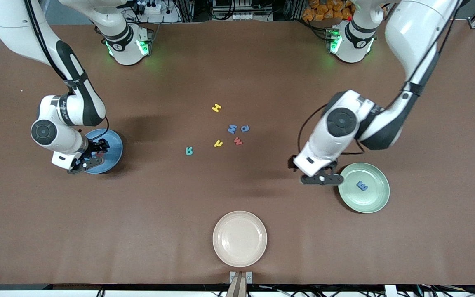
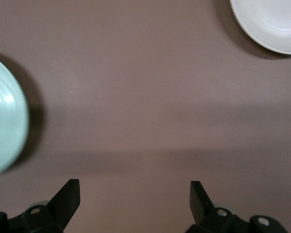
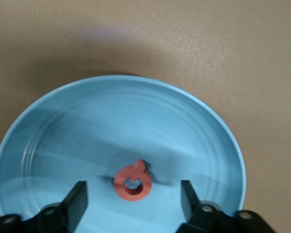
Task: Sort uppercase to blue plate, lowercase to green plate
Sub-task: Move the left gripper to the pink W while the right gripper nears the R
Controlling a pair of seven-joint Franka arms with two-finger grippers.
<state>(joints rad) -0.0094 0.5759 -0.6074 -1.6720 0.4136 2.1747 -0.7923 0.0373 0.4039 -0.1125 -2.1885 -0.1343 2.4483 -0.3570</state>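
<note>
Item: red Q (image 3: 131,181), small flat toy letter. Judged light, stiff, low in profile; best taken across its outer edges by the ring.
Location: lying inside the blue plate (image 1: 116,149), left of centre in the front view.
Right hand (image 3: 133,206): over the plate, fingers spread, gripping nothing; the Q lies loose between them.
Left hand (image 2: 135,201): moving, wide open and empty, over bare worktop (image 2: 145,97) beside the green plate (image 1: 379,202), lower right in the front view.

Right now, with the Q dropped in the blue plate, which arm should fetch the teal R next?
Right, probably. The right gripper hangs open over the blue plate, where the red Q lies, and the teal R lies toward that plate's end. The left gripper is moving, open, beside the green plate.
</note>
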